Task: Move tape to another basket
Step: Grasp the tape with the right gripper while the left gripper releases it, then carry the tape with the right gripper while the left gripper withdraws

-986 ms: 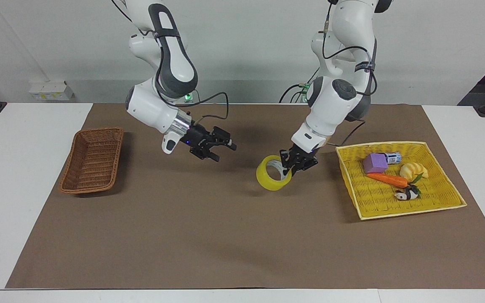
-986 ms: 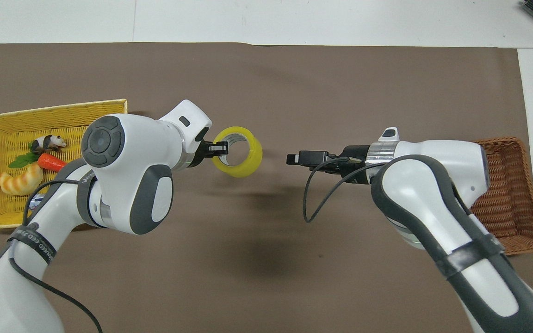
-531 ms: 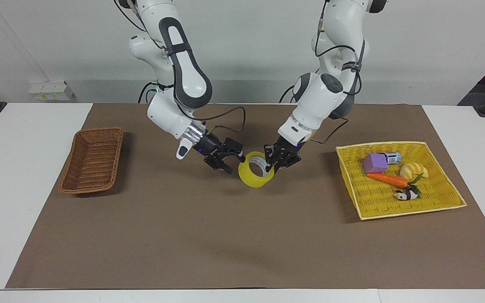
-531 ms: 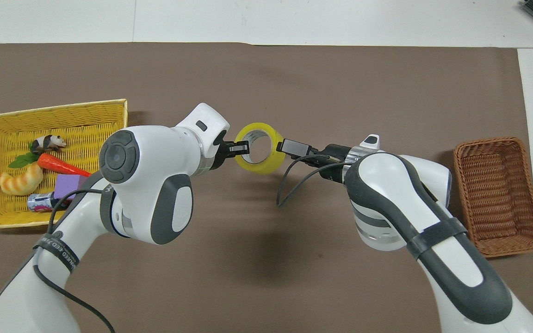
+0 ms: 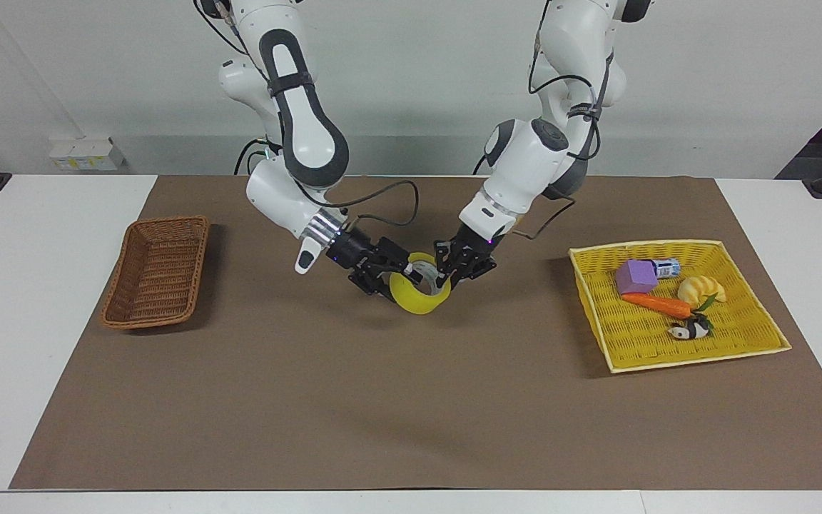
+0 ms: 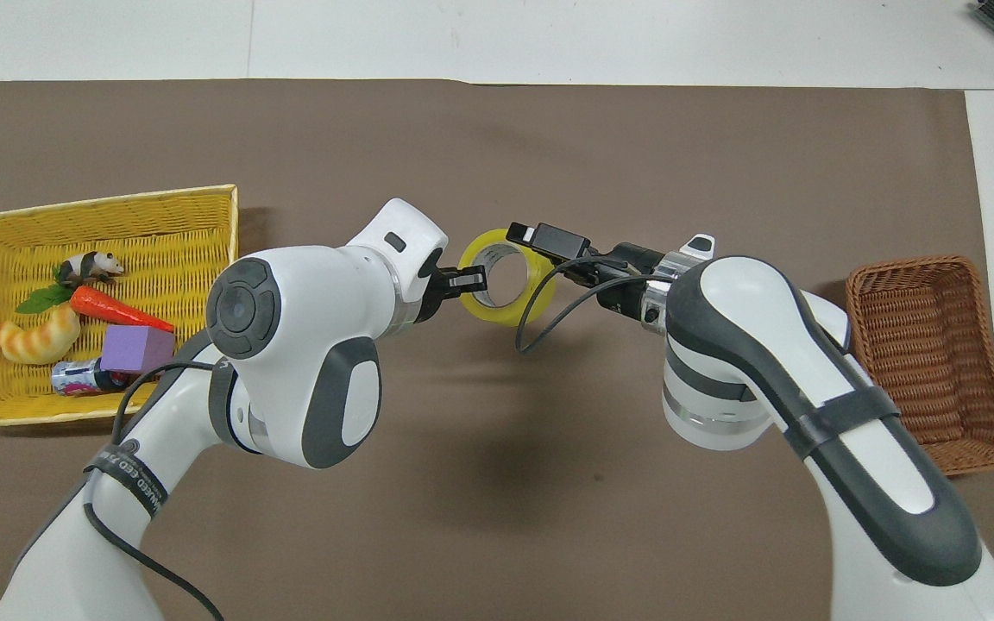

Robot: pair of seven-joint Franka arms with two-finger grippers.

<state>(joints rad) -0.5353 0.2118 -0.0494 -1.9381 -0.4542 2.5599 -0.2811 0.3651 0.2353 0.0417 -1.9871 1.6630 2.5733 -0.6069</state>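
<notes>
1. Since the earlier frames both arms have been closing toward mid-table; the right gripper (image 5: 387, 269), then clear of the roll, is now reaching onto the tape (image 5: 419, 293)
2. The left gripper (image 5: 447, 272) is holding the tape by its wall, fingers pinched on the rim, one inside the white core
3. The right gripper is straddling the facing rim with fingers spread; whether they are bearing on it cannot be told
4. The tape is hanging in the air over the brown mat (image 5: 397, 400), between the two baskets
5. The basket (image 5: 158, 273) is sitting at the right arm's end, well apart from the tape, with bare mat lying between
6. The yellow tray (image 5: 753, 346) is lying at the left arm's end, holding a carrot (image 5: 657, 305), purple block (image 5: 636, 276), croissant (image 5: 700, 288) and panda (image 5: 691, 329)
</notes>
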